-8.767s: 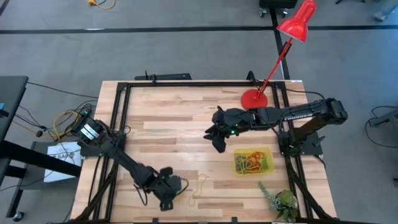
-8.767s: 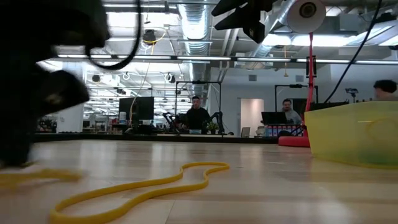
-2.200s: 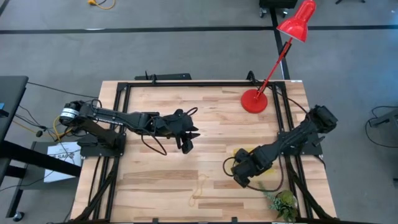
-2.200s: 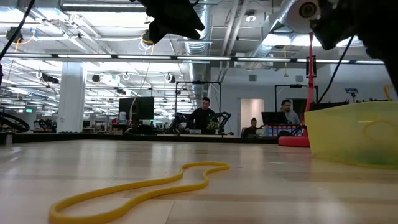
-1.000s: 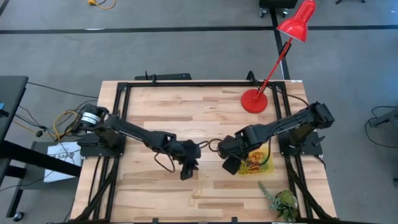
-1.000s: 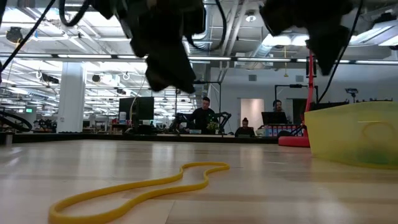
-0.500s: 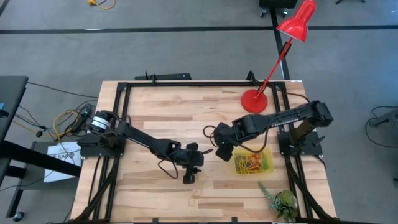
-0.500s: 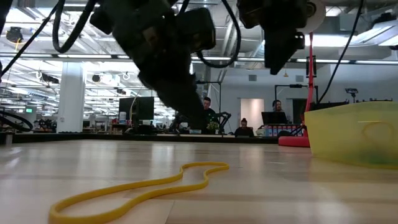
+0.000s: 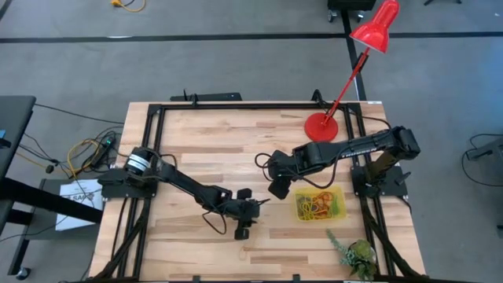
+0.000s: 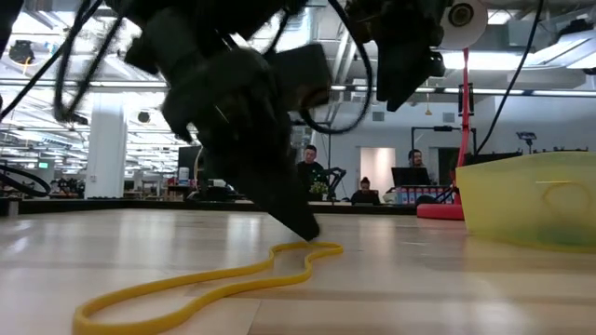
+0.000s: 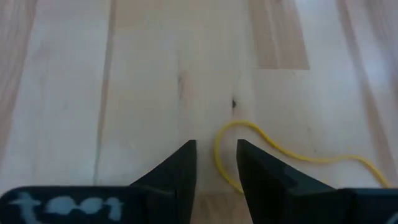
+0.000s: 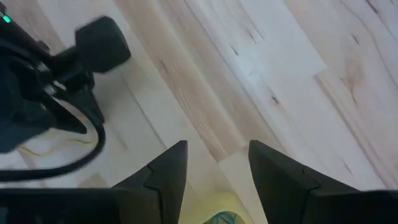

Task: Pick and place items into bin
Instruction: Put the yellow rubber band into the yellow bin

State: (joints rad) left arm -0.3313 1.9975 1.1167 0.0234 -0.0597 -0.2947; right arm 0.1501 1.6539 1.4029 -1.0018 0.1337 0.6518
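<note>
A yellow rubber band lies flat on the wood near the table's front edge, and its far loop end shows in the left wrist view. My left gripper is low over that end, slanting down and open. Its fingers stand on either side of the loop, and I cannot tell whether they touch it. The yellow bin at the right holds several coloured bands. My right gripper hangs open and empty, high above the table just left of the bin.
A red lamp stands on its round base at the back right. A green plant sprig lies near the front right corner. Black frame rails run along the table's sides. People sit at desks in the room beyond.
My left gripper has moved to the right and away from the near edge, to the yellow band's far end. My right gripper has come down and a little closer to the bin's left rim. The band has stayed where it was.
</note>
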